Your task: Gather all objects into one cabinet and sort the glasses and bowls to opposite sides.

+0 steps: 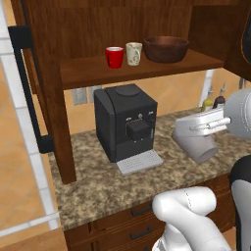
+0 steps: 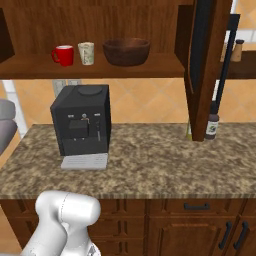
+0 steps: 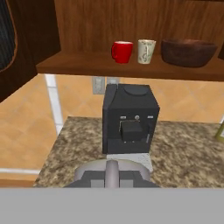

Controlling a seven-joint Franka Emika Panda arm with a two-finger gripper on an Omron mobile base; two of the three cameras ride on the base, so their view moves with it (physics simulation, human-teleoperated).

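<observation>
On the shelf board (image 1: 88, 73) of the open cabinet (image 2: 30, 67) stand a red cup (image 1: 114, 57) and a cream cup (image 1: 134, 53) side by side, with the wide dark brown bowl (image 1: 165, 48) to their right. All three also show as red cup (image 3: 122, 51), cream cup (image 3: 146, 51) and bowl (image 3: 188, 52). My gripper (image 1: 198, 130) hangs over the counter, right of the coffee machine and below the shelf. It is shut on a grey mug (image 1: 197, 144), held tilted; the mug (image 3: 112, 173) hides the fingertips.
A black coffee machine (image 1: 126, 125) with a grey drip tray stands on the granite counter (image 2: 150, 165) under the shelf. The cabinet doors (image 2: 205, 65) hang open at both sides, each with a long black handle (image 1: 22, 88). Sauce bottles (image 1: 213, 100) stand at the back right.
</observation>
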